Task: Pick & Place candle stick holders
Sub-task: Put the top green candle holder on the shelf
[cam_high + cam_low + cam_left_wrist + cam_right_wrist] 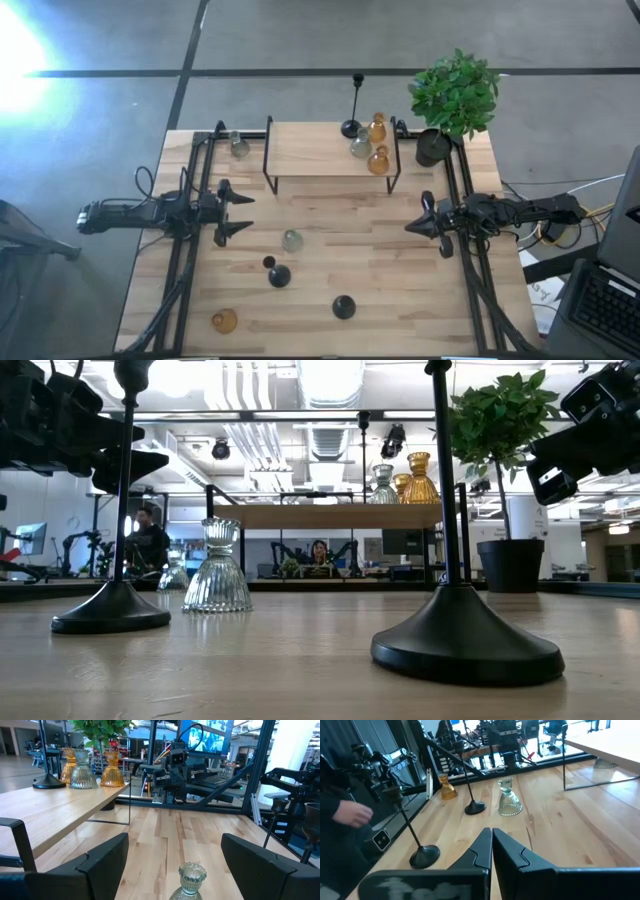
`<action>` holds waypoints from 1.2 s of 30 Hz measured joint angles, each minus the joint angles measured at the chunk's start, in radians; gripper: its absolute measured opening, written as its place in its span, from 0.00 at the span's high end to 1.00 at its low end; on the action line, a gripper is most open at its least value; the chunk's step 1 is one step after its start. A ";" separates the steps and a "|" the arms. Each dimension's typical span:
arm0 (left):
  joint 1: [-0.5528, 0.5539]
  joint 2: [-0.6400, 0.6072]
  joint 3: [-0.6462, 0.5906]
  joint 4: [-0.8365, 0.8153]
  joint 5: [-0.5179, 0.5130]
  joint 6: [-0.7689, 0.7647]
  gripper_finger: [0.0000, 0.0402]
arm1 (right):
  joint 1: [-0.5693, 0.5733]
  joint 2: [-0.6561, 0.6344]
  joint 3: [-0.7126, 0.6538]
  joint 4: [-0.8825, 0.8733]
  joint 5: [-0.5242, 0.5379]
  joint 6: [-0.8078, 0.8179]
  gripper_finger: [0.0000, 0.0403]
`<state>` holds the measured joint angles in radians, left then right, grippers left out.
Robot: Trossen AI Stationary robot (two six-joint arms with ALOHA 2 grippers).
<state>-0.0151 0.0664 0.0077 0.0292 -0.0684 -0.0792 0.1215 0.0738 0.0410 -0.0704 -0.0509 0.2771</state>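
On the table stand a clear-grey glass holder point(292, 240), two black round-based holders point(279, 275) point(344, 307) and an amber holder point(225, 321), each on its base. Another clear one point(239, 147) stands at the far left. On the wooden shelf point(310, 150) stand a black holder point(352, 128), two amber ones point(377, 128) point(379, 160) and a clear one point(361, 148). My left gripper point(243, 214) is open and empty, left of the clear-grey holder point(187, 880). My right gripper point(408, 228) is shut and empty at the right, pointing toward the table's left.
A black pot with a green plant point(434, 148) stands at the far right corner beside the shelf. The shelf's black metal legs point(268, 170) stand on the far half of the table. Bare wood lies between the two grippers point(340, 215).
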 joint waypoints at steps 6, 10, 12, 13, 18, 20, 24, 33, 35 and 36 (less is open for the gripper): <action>0.000 0.001 0.000 0.000 0.000 0.000 0.19 | 0.000 0.000 0.000 0.000 0.000 0.000 0.98; 0.000 0.001 0.000 0.000 0.000 0.000 0.19 | 0.000 0.000 0.000 0.000 0.000 0.003 0.98; 0.000 0.001 0.000 0.000 0.000 0.000 0.19 | 0.000 0.000 0.000 0.000 0.000 0.003 0.98; 0.000 0.001 0.000 0.000 0.000 0.000 0.19 | 0.000 0.000 0.000 0.000 0.000 0.002 0.98; 0.000 0.001 0.000 0.000 0.000 0.000 0.19 | 0.000 0.000 0.001 0.000 0.001 0.000 0.98; 0.000 0.002 0.000 0.000 0.000 0.000 0.19 | 0.000 0.000 0.001 0.000 0.001 0.000 0.98; 0.000 0.002 0.000 0.000 0.000 0.000 0.19 | 0.000 0.000 0.001 0.000 0.001 0.000 0.98; 0.000 0.001 0.000 0.027 -0.015 0.020 0.19 | 0.000 0.000 0.001 0.000 0.001 0.000 0.98; 0.000 0.001 0.000 0.026 -0.014 0.013 0.19 | 0.000 0.000 0.001 0.000 0.001 0.000 0.98; 0.000 0.001 0.000 0.027 -0.013 0.002 0.19 | 0.000 0.000 0.001 0.000 0.001 0.000 0.98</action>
<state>-0.0151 0.0673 0.0075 0.0563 -0.0814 -0.0767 0.1216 0.0738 0.0418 -0.0700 -0.0502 0.2775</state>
